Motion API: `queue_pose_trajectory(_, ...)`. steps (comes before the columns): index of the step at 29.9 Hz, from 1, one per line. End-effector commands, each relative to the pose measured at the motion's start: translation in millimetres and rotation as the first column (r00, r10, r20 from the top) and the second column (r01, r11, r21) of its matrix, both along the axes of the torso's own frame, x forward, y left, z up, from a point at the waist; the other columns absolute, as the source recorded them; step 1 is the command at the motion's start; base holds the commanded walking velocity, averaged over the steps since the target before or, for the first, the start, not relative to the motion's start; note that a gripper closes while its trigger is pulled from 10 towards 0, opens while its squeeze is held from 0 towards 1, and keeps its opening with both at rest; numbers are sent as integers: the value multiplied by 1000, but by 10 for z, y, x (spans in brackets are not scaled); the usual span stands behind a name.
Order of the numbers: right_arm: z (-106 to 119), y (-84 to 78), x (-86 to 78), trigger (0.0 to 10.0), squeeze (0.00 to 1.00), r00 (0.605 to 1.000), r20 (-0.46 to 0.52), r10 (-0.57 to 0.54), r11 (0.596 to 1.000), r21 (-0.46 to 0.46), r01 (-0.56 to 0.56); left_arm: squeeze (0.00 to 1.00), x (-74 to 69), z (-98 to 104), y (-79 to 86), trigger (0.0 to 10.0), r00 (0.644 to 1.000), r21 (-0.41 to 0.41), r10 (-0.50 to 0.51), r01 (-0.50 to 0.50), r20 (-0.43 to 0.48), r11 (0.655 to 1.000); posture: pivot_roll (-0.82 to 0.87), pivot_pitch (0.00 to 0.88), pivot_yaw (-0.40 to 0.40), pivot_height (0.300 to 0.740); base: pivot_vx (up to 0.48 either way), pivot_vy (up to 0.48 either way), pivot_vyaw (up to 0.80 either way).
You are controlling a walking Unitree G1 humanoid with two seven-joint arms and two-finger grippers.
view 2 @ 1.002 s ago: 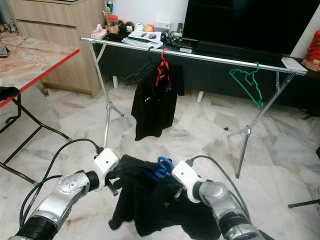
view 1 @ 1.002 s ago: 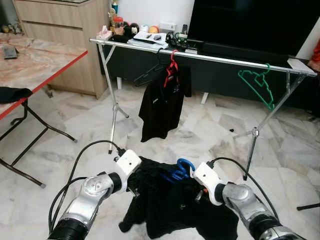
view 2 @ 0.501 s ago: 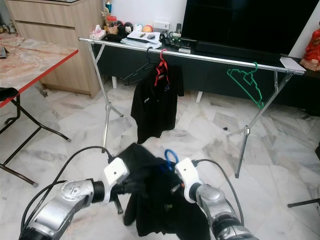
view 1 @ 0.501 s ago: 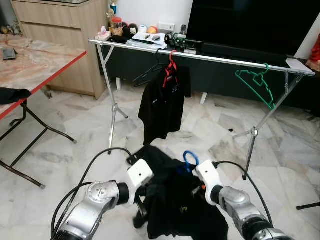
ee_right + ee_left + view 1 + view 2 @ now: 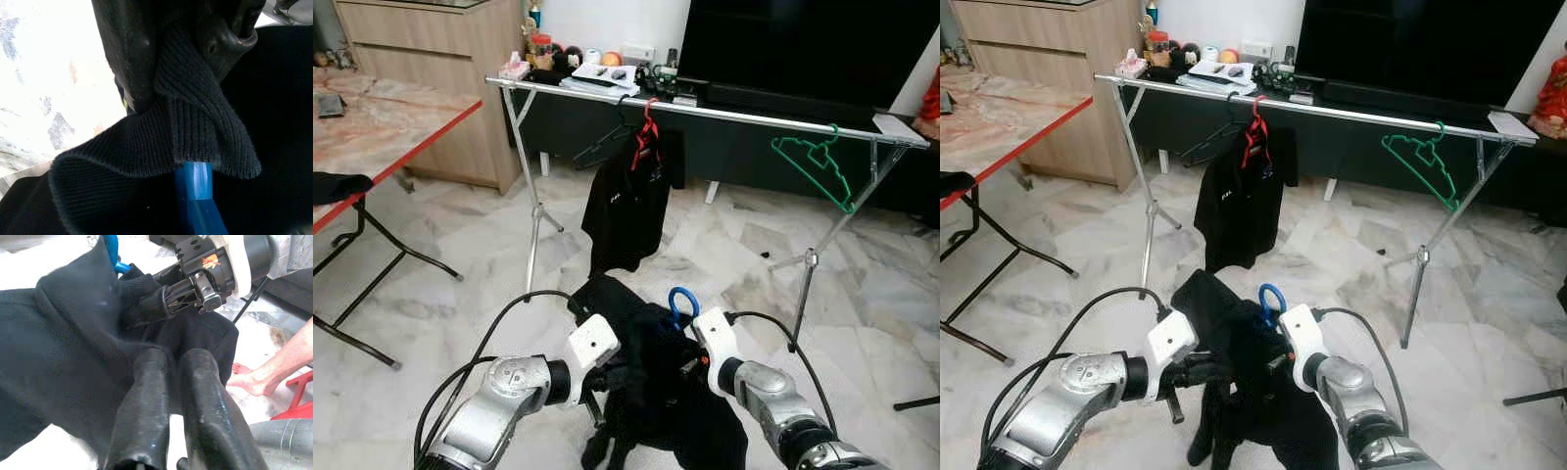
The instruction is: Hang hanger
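Low in the head views, both silver arms meet at a black knitted garment (image 5: 651,392) draped over a blue plastic hanger (image 5: 679,305), whose rounded hook rises above the cloth at about 12 o'clock from the bundle. The garment hangs off the marble floor (image 5: 460,235), held up between the two arms.

The left end effector (image 5: 168,367) has its two black fingers drawn nearly together, with a fold of the dark fabric pinched at their tips — only a thin gap shows between them in the left wrist view. The right end effector (image 5: 186,58) is clamped on the ribbed collar of the garment; the knit band is squeezed between its fingers, and the blue hanger's neck emerges from the cloth just beside them.

Beyond the arms, toward 12 o'clock, a long silver metal clothes rail (image 5: 724,113) on folding legs crosses the room. A black short-sleeved shirt on a red hanger (image 5: 626,201) hangs near the rail's middle, with a bare black hanger (image 5: 602,147) just beside it at 9 o'clock, and a bare green plastic hanger (image 5: 818,166) hangs well apart toward 3 o'clock. At 9 o'clock of the scene stands a red-edged marble-patterned surface (image 5: 382,122) on black folding legs.

In the left wrist view, a person's bare foot (image 5: 254,379) rests on the floor behind the garment.
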State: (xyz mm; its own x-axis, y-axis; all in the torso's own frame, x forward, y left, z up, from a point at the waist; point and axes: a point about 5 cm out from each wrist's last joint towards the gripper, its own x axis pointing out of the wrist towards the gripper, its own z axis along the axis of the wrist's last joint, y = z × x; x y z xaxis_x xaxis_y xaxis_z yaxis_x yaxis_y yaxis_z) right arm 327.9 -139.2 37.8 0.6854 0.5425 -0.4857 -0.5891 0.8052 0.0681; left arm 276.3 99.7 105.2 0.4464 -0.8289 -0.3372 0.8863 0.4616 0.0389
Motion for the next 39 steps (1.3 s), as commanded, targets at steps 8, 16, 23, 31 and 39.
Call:
queue_pose_trajectory(8,143,-2,97,0,0,997,73,17,1000,-1,-17,1000,-5,65,30,10000,1000,4,-7,7,10,1000,97,55,-92,740,0,0,0)
queue_pose_trajectory(16,153,-22,31,0,0,955,72,288,950,-150,-275,1000,-15,66,273,10000,1000,81,4,-6,20,997,103,56,-99,740,0,0,0)
queue_pose_trajectory(23,83,-149,-108,0,0,862,3,507,826,-290,-484,1000,-64,-38,468,10000,1000,213,-31,30,3,977,104,58,-104,740,0,0,0)
queue_pose_trajectory(31,120,-190,-169,0,0,787,-27,617,757,-255,-602,1000,35,-125,474,10000,998,296,-15,-2,56,955,102,58,-113,740,0,0,0)
queue_pose_trajectory(39,126,-95,-162,0,0,762,-12,648,730,-276,-625,0,43,-78,253,10000,993,223,-113,103,35,969,105,55,-116,740,0,0,0)
